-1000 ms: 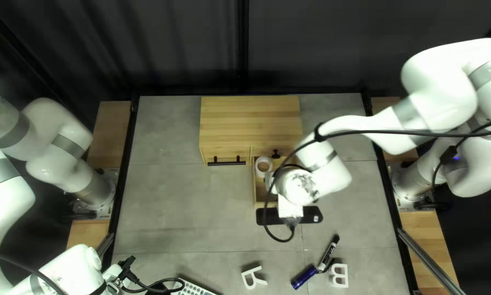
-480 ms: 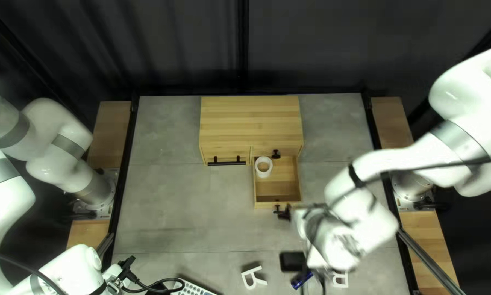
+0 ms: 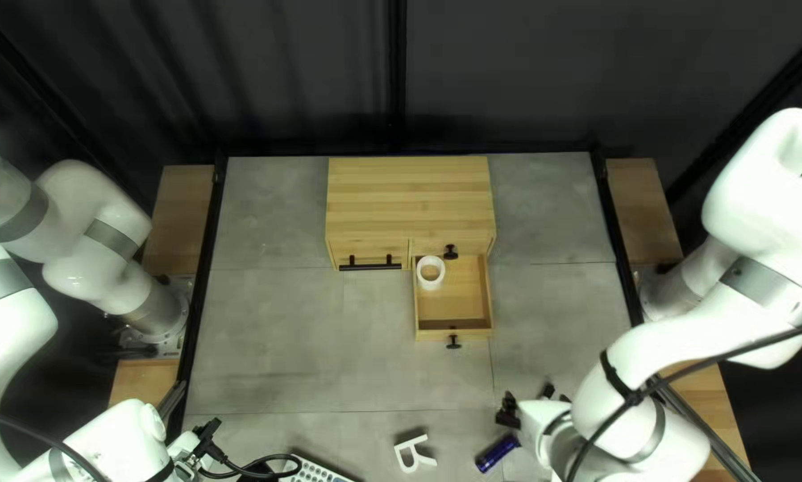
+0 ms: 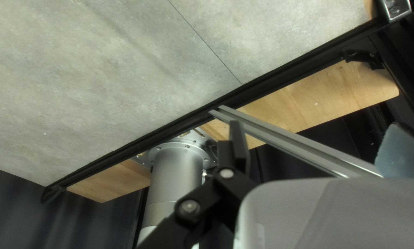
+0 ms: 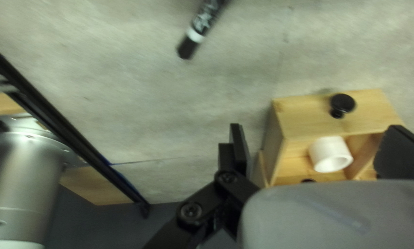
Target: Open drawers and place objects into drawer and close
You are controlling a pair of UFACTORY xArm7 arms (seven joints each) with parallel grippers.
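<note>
Only the top left view shows the flat white letter [image 3: 410, 444] (well apart from the open, pale wooden drawer [image 3: 466, 309]). The left gripper [image 3: 208, 430] and right gripper [image 3: 508, 412] stand open.

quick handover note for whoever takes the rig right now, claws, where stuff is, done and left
Left claw: open, nothing held, over the table's left edge.
Right claw: open, nothing held, near the blue marker.
Things: white roll in the open drawer; black marker, blue marker and white letter on the table.
Done: one drawer out, roll inside. The drawer with the bar handle is shut.
Left: likely put in whatever else is meant to go, then close the open drawer. The pictures don't settle which things those are.
</note>
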